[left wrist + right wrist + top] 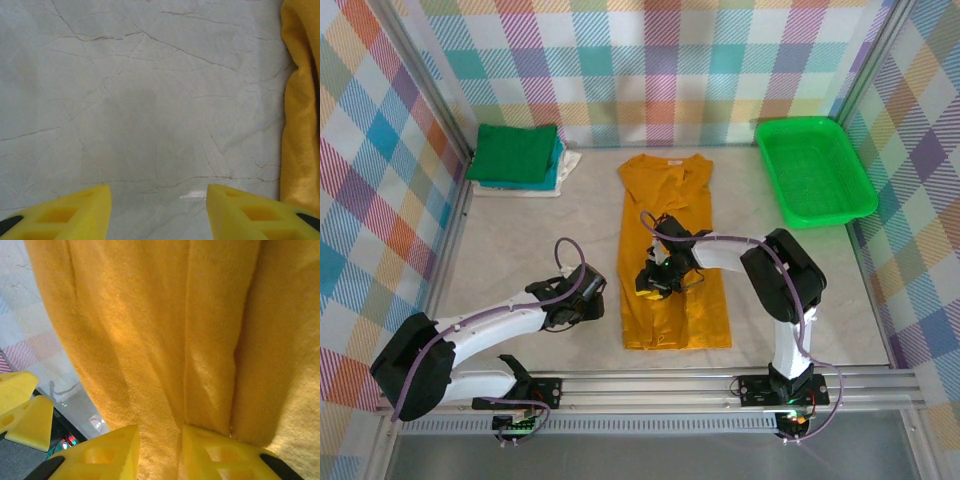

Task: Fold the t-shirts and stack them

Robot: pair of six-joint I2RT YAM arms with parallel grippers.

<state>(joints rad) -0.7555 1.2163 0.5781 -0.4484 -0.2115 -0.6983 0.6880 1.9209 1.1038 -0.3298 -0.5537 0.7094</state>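
1. Since the mustard-yellow t-shirt (672, 200) is thin soft knit, expect it to be light and limp, and to drag on the table (510, 235). Lift it from one point and it will likely sag and shift its layers. It lies mid-frame in the top view as a long narrow strip, collar toward the top, hem toward the bottom.
2. Best hold, my call: both hem corners at the lower end, pinching all layers, then carry the hem up toward the collar.
3. Right gripper (159, 442): low over the middle of the strip, arm bent in from the lower right. Jaws narrow, with a raised ridge of cloth running into the gap; not pinched yet.
4. Left gripper (159, 202): jaws wide, nothing between them, low over bare table just beside the strip's left edge. Arm reaches in low from the lower left.
5. Folded stack (515, 155): upper left, dark green on top, well apart from the strip.
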